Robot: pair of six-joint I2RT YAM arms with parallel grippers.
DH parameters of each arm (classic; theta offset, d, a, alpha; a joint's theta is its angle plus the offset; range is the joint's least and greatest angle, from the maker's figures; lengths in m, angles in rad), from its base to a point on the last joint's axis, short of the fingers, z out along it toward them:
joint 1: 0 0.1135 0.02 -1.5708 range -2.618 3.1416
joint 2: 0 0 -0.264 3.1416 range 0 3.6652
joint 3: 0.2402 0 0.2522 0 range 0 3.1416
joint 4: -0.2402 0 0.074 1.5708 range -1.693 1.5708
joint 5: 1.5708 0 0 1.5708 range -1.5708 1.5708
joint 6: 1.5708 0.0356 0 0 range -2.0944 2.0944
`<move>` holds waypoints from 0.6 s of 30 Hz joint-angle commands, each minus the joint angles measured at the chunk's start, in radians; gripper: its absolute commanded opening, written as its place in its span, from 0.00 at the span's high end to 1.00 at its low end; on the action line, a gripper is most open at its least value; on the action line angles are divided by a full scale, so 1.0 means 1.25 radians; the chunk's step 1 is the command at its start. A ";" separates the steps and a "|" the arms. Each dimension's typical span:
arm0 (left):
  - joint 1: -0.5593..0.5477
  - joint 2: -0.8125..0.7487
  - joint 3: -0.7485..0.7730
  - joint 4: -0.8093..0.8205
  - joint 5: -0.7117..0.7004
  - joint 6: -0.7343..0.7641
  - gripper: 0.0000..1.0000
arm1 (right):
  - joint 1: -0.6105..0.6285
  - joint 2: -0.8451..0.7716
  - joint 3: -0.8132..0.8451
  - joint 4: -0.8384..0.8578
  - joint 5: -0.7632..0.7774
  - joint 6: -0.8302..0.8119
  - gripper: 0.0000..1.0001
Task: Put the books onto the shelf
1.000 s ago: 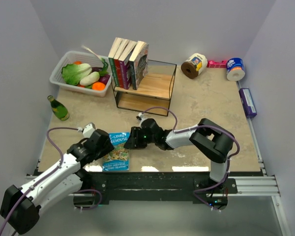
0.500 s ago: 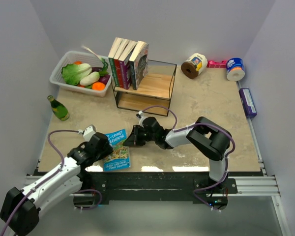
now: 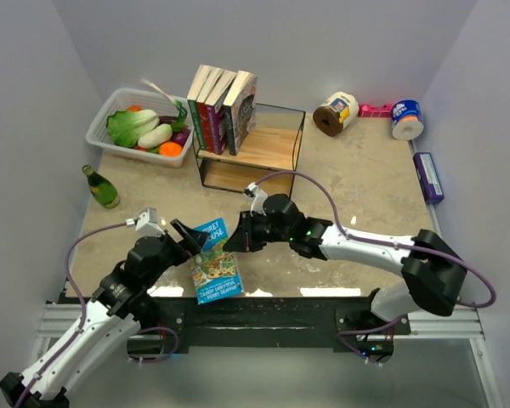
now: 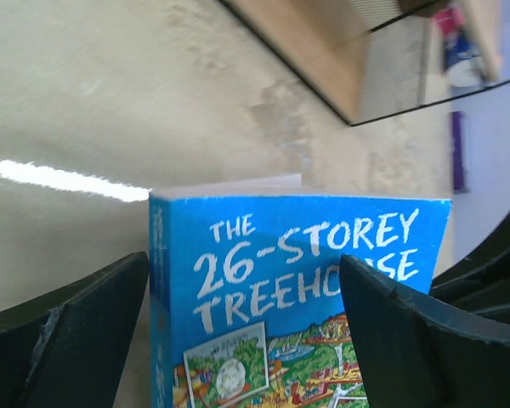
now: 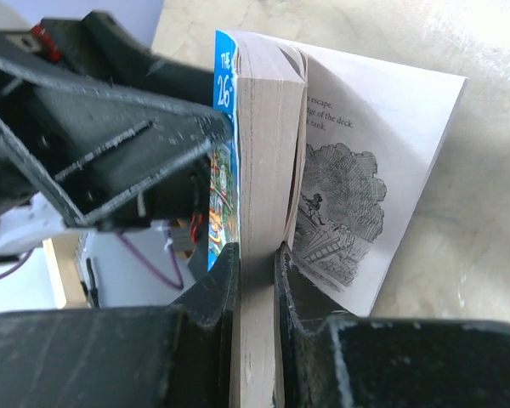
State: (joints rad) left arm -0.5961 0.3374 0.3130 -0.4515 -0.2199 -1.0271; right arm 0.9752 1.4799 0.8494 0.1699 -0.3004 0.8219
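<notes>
- Closest to the bases, the left gripper (image 3: 187,237) hangs with its jaws spread wide and nothing clasped between them; in its wrist view the two dark fingers stand either side of the book's title
- The Treehouse book (image 3: 214,262) is at the near part of the table (image 3: 357,212), between the two arms, tipped up with its blue cover turned towards the left arm (whether its lower edge rests on the table cannot be told)
- The right gripper (image 5: 257,251) is clamped on that book from the right. Its wrist view shows the fingers pinching the cover and the thick block of cream pages, while a loose leaf with a drawing falls away to the right, outside the grip
- Further back on the left, a green bottle (image 3: 100,187) stands upright, apart from the rest
- The shelf (image 3: 268,144) stands in the far half of the table, and four other books (image 3: 221,102) stand on its top board at the left end, leaning together, green at the left and grey at the right
- Just left of the shelf is a white basket (image 3: 94,134) of vegetables
- At the far right are a brown roll (image 3: 336,112) and a blue and white cylinder (image 3: 406,119), with a purple box (image 3: 427,177) along the right edge
</notes>
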 commanded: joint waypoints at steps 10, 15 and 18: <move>0.001 -0.130 -0.191 0.561 0.366 -0.045 0.02 | -0.098 -0.251 0.086 -0.119 -0.157 0.028 1.00; 0.002 -0.134 -0.233 0.727 0.416 -0.074 0.24 | -0.121 -0.276 0.130 -0.187 -0.216 -0.006 1.00; 0.001 -0.117 -0.241 0.825 0.454 -0.073 0.57 | -0.127 -0.276 0.155 -0.243 -0.250 -0.050 1.00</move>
State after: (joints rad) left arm -0.5961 0.1802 0.0521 0.3241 0.2272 -1.1076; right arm 0.8207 1.1675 0.9516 -0.1093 -0.4858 0.7982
